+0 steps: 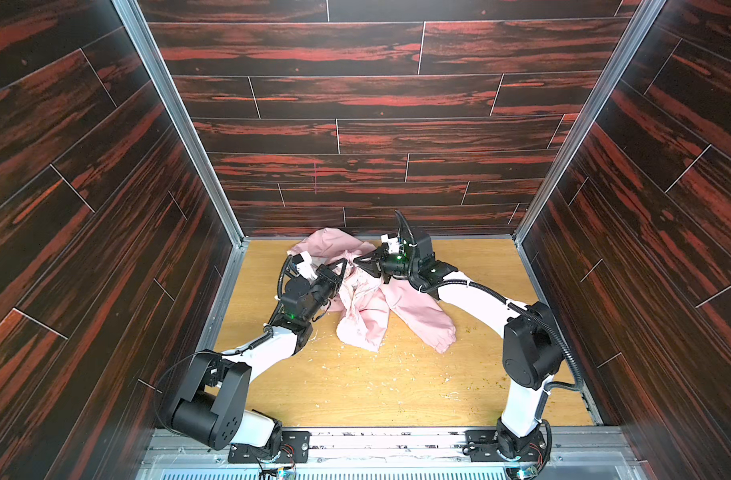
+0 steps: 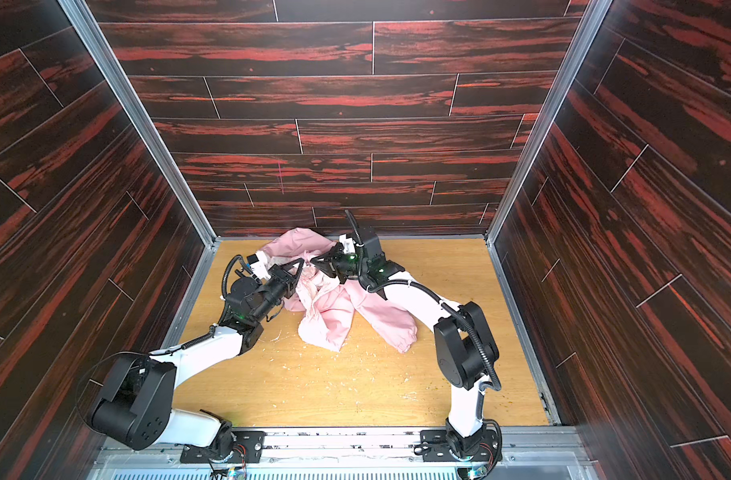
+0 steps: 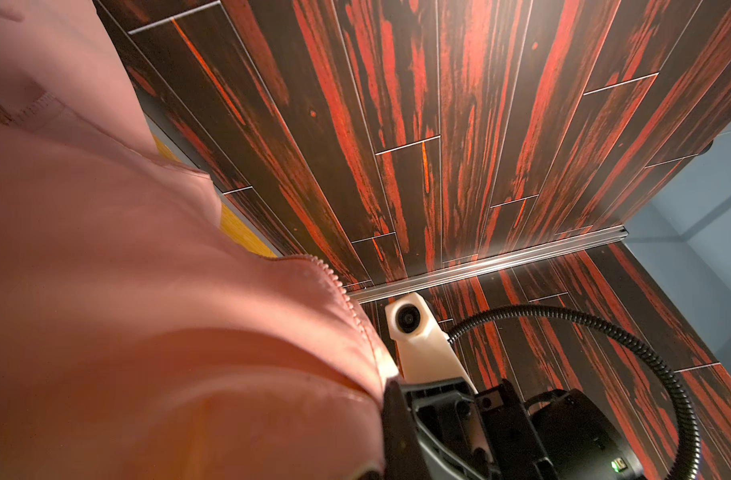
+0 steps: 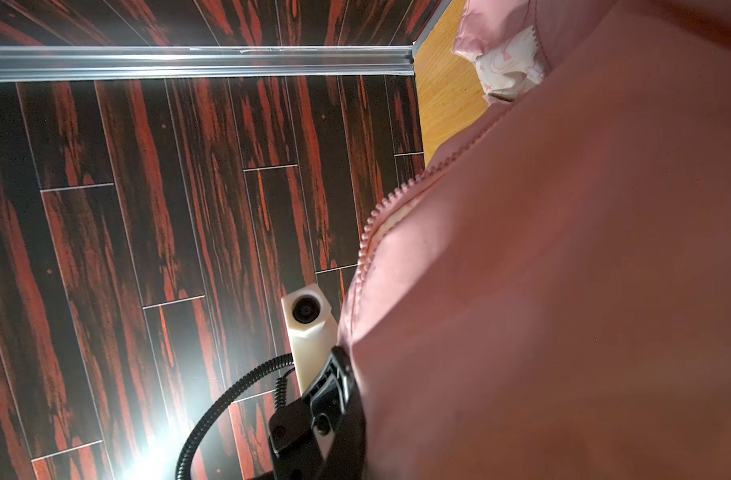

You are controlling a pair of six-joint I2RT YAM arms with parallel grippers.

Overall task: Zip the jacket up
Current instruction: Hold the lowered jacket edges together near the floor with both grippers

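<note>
- Clenched at the left gripper (image 1: 344, 264) on a raised fold of the jacket (image 1: 364, 311), with pink cloth nipped between the closed jaws.
- Meets, tip to tip, the right gripper (image 1: 356, 261), likewise drawn to a point on the same ridge of cloth. Reads as a pinch, though the contact itself is tiny in both top views.
- Shows, right beside each pair of jaws in the wrist views, a bare row of zipper teeth (image 3: 347, 297) along a loose edge, with nothing meshed into it.
- Falls away from the jaws toward the arm bases as a crumpled heap on the table (image 1: 355, 386), with one sleeve (image 1: 422, 320) and its gathered cuff flung out on the right-gripper side.
- Bunches up again behind the jaws, near the back wall.
- Looks barely begun: both front edges seemingly in hand, but no closed stretch of zip anywhere in view.
- Leaves, by this reading, the whole job: seating one edge in the slider, then drawing it up.
- Hides the slider, pull tab and bottom stop, which are either lost in the folds or too small to find.
- Fills most of both wrist views with close, blurred cloth, with no print or logo to make out.
</note>
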